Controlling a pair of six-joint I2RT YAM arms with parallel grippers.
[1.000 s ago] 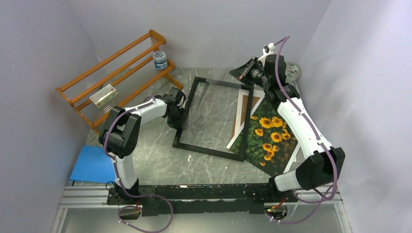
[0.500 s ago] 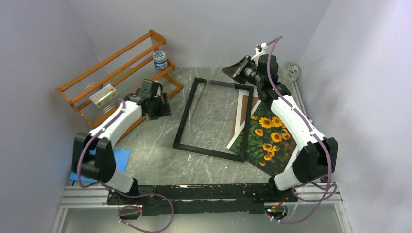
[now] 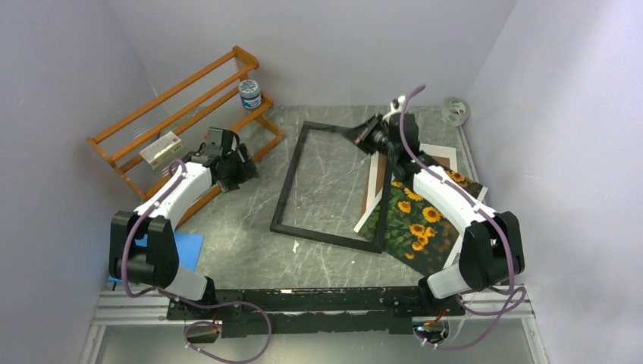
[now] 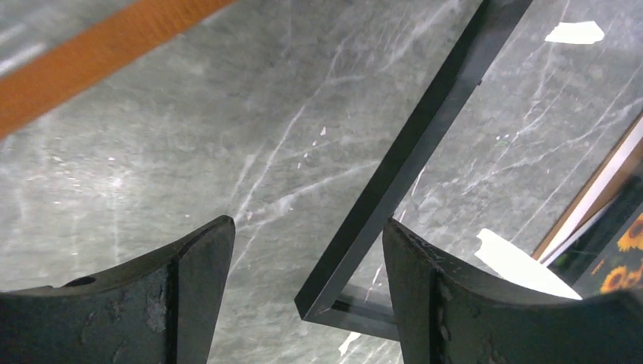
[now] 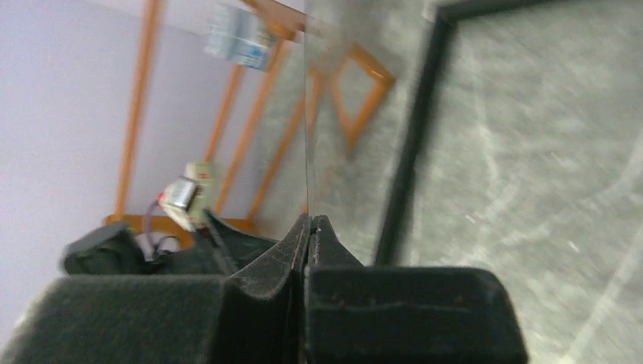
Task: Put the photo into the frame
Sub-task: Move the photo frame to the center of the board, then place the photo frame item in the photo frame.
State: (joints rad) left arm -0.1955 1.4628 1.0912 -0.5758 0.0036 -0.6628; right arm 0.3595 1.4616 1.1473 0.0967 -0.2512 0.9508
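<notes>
Left gripper (image 4: 307, 235) is spread wide with nothing between its dark, scuffed curved fingers, hovering over the table beside the frame's left rail. Right gripper (image 5: 309, 221) is pinched shut on the edge of a thin clear pane (image 5: 306, 114), seen edge-on as a hairline running up from the fingertips. Photo (image 3: 421, 220) lies flat and face up on the right of the table: glossy rectangular print, yellow sunflowers on dark green, skewed to the frame, mostly outside it. Frame (image 3: 285, 189) is a thin black rectangle lying flat mid-table, and its right rail crosses the photo's left edge. A white-bordered brown board (image 3: 381, 171) lies at that same rail, partly inside the opening. Table (image 3: 250, 250) is grey with white marble veining. Left arm reaches forward and slightly right, wrist by the near end of the orange slatted wooden rack (image 3: 189, 91), well apart from the photo. Right arm stretches forward over the photo, wrist at the frame's far right corner. A blue sheet (image 3: 189, 246) lies flat by the left arm's base.
</notes>
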